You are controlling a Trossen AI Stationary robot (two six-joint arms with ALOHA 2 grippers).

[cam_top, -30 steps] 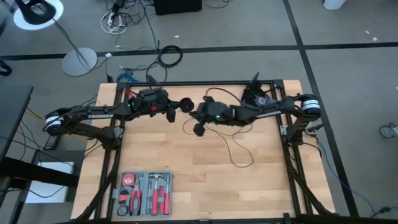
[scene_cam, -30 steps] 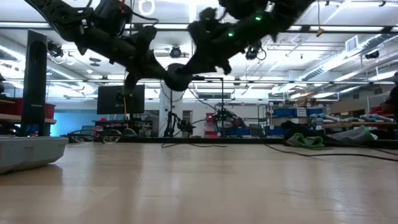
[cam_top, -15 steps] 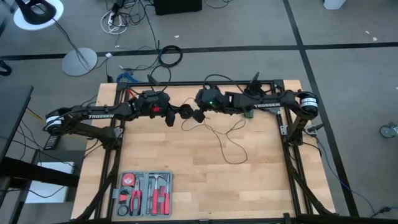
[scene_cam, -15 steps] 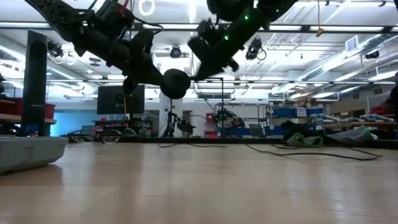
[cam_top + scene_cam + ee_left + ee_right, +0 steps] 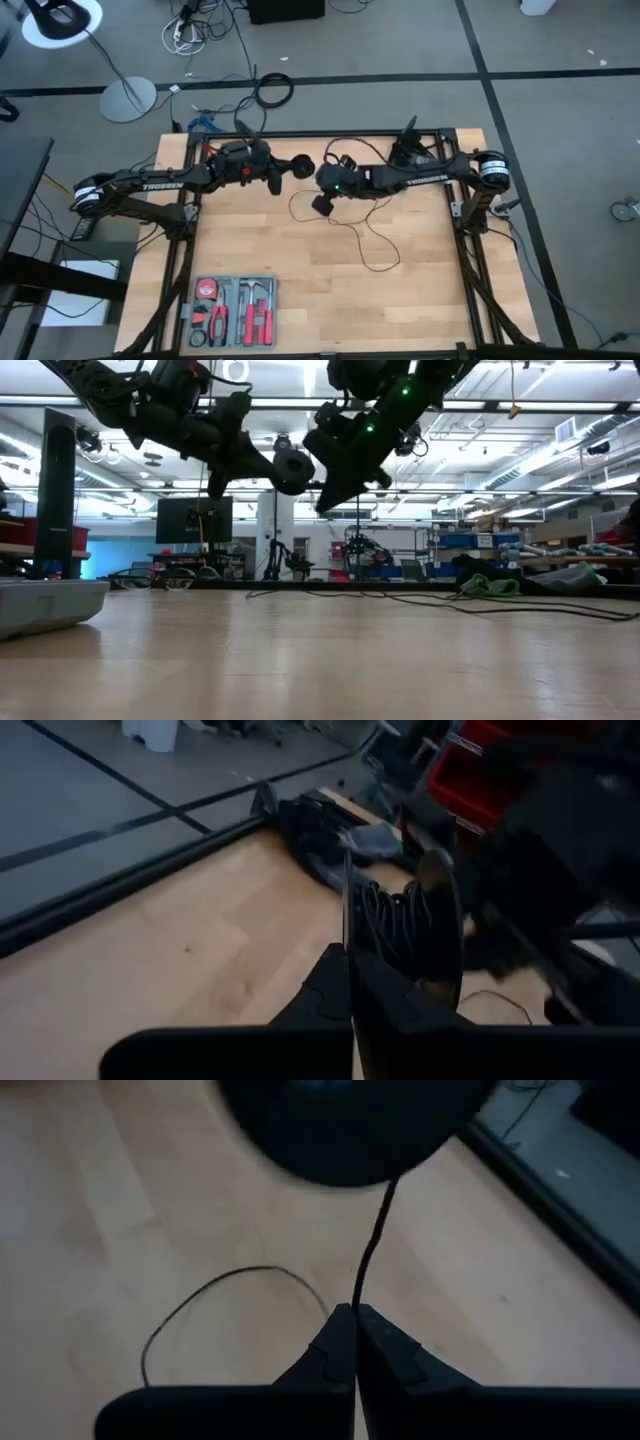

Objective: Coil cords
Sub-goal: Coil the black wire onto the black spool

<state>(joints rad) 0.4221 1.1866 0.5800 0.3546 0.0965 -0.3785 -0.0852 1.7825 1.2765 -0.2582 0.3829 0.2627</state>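
Above the far counter [image 5: 420, 300], the left gripper [image 5: 288, 170] stays clamped on the puck [image 5: 302, 166]; the right gripper [image 5: 322, 203], pinching the cord [image 5: 365, 232], has swung down and away.

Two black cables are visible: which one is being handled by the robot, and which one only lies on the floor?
The thin cord, looping over the table up to the right gripper, is handled. The thick cable ring lies untouched on the floor.
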